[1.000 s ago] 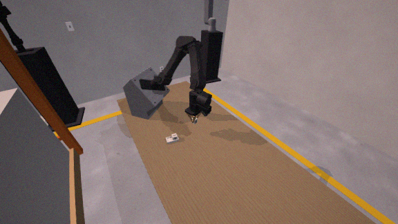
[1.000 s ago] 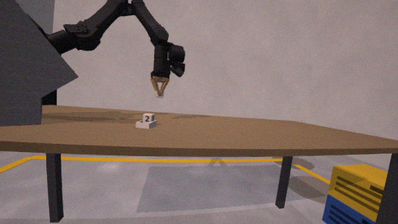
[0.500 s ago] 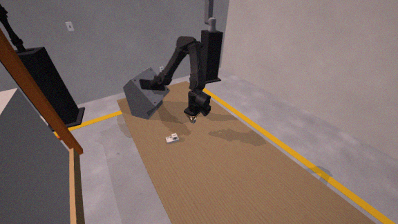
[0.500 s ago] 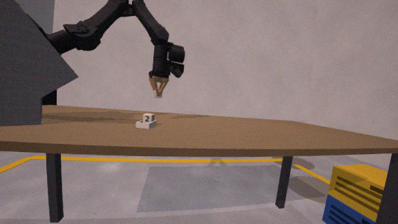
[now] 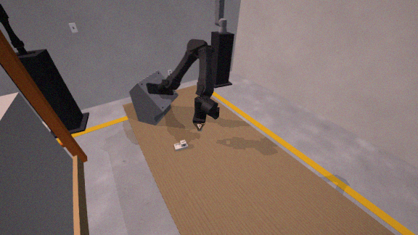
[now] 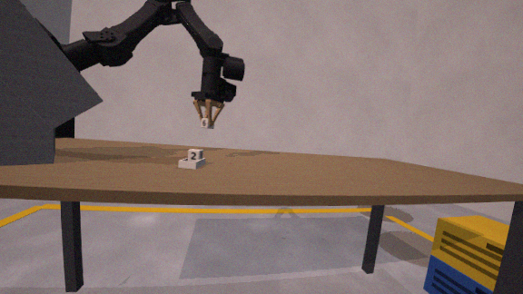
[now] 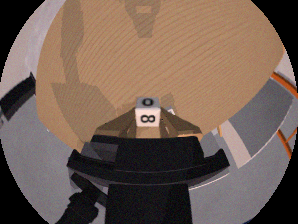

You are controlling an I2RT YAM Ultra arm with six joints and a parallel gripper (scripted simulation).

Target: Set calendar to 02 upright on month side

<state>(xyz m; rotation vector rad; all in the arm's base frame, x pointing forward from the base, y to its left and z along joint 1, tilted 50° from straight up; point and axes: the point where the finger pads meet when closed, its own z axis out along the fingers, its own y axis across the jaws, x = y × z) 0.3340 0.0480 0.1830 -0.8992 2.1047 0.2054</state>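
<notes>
Exterior view: fingers [image 5: 199,124] [image 6: 208,113] pinching one cube [image 6: 205,122] [image 7: 148,113] above the worktop [image 5: 232,174] [image 6: 291,174] [image 7: 165,55]; a 6 shows there, 0 and 8 in wrist view. Tray [image 5: 180,147] [image 6: 191,163] sits flat on the worktop, other cube [image 5: 183,143] [image 6: 195,155] in its right part, 2 facing the exterior camera, looks upright. So we're about half done, we think: 0 still to be turned to the month side, cube set in left slot, release. Can't read the month. Tray is near one long edge; open air around the held cube, but tray wall and neighbour cube make the slot tight.
</notes>
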